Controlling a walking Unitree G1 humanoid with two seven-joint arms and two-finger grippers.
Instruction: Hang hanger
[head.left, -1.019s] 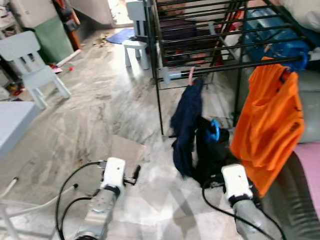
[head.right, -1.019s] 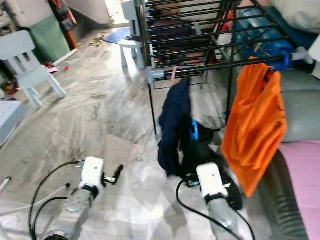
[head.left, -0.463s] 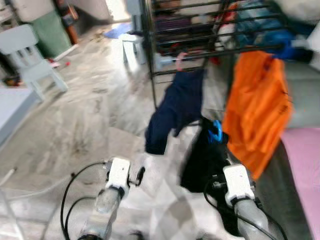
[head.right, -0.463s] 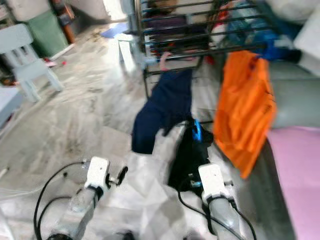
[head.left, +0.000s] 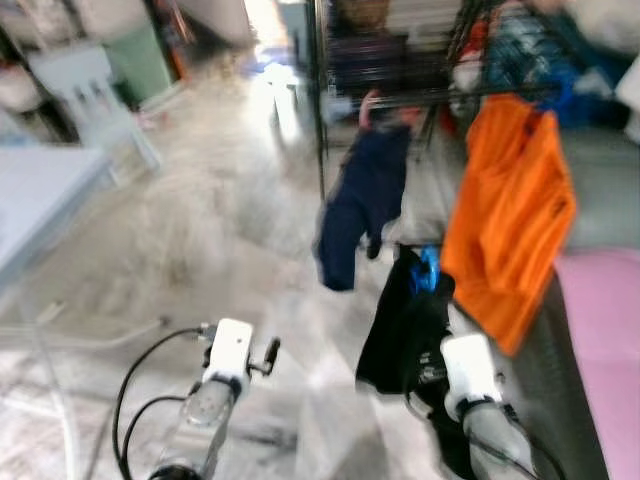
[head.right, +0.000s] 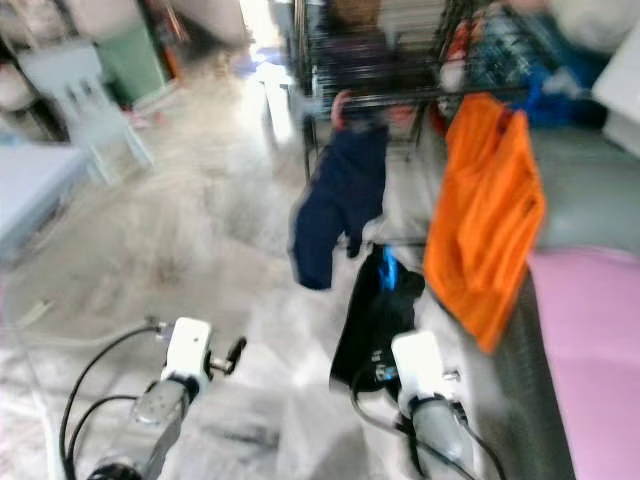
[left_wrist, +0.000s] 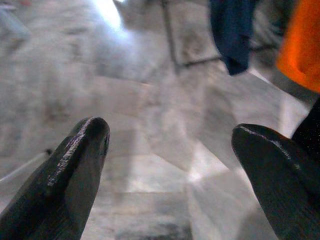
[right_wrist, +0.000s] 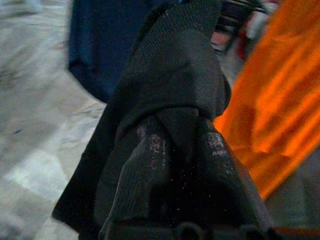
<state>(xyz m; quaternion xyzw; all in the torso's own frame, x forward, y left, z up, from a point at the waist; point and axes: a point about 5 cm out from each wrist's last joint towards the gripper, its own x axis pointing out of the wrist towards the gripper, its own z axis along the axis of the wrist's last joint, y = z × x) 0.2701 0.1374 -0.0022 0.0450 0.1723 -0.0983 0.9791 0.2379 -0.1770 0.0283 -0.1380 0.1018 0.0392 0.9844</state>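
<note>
Marble floor behind, right hand clamps black garment on blue hanger.

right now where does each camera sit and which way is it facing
Left and right eye views: on the head, looking forward and down at the drying rack, both arms in view.
Left wrist view: along the open left gripper toward the floor.
Right wrist view: along the right gripper, shut on the black garment.
Shared: the navy garment and the orange shirt.
</note>
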